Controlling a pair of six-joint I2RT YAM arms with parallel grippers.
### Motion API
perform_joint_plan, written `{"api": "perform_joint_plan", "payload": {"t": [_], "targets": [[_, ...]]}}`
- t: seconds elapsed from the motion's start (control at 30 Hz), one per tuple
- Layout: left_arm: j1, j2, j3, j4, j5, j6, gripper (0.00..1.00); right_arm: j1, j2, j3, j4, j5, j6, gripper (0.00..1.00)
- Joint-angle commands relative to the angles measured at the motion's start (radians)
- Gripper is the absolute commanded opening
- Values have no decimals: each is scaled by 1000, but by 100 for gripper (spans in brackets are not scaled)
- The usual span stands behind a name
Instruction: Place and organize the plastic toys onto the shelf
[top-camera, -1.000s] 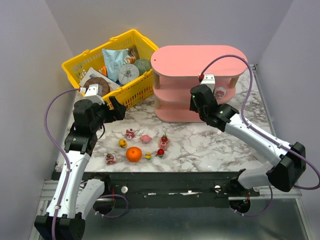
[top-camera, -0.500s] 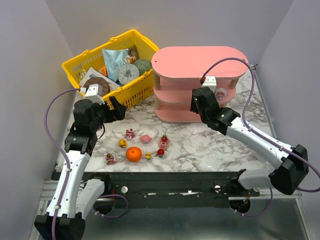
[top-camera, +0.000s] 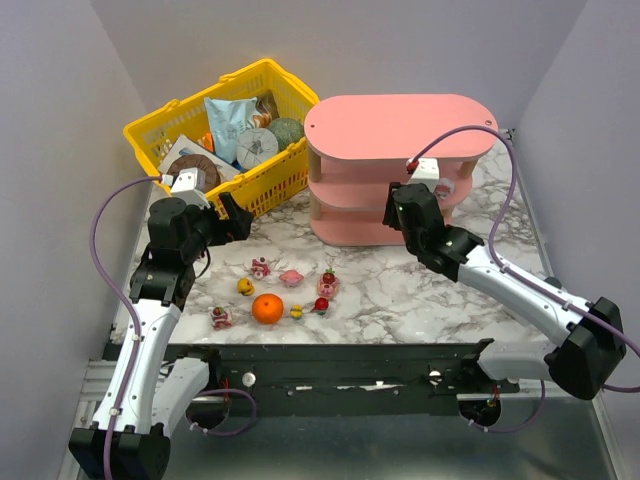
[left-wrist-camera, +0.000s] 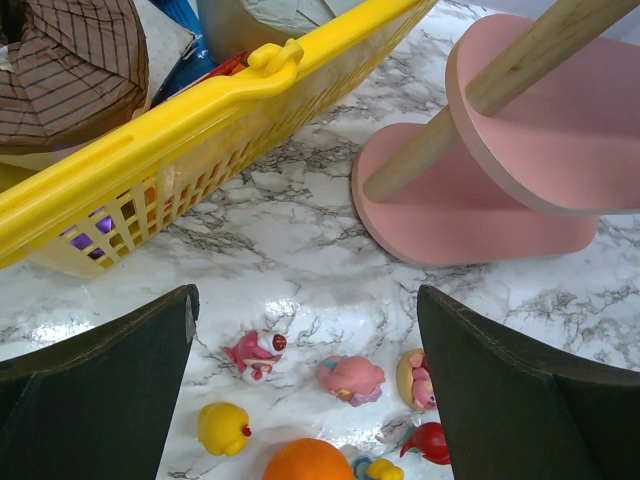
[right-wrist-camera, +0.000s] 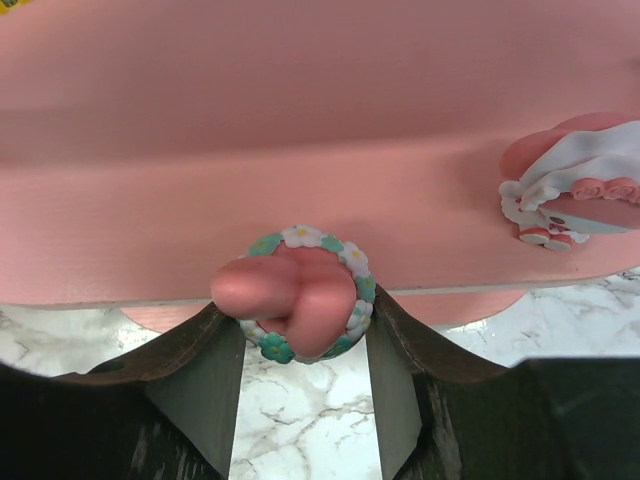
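The right jaws are clamping a pink toy (right-wrist-camera: 295, 292) at the shelf's (right-wrist-camera: 300, 190) lip (another toy (right-wrist-camera: 565, 185) is sitting at its 2 o'clock), so releasing here is risking a tumble to the desk (right-wrist-camera: 300, 425); the left jaws are hanging apart.

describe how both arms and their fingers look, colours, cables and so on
Both arms match: the left arm and right arm have white links between black joint housings, a small white box at each wrist, and a purple cable looping along each. The fingers are dark, broad wedges; the right ones show grey-green inner pads.
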Motion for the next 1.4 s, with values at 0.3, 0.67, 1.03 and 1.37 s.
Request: {"api": "perform_joint_plan", "payload": {"t": [0.3, 0.67, 1.03, 1.37], "targets": [[5, 0, -8, 2, 9, 15, 99, -13, 22, -52, 54, 90, -1, 18], [5, 0, -7, 2, 9, 15, 99, -13, 42, -54, 96, 93, -5, 26], [5, 3, -7, 2, 7, 15, 99, -13, 85, -58, 132, 114, -27, 26], [5, 3, -8, 1, 6, 17, 99, -13, 105, -60, 137, 128, -59, 26]]}}
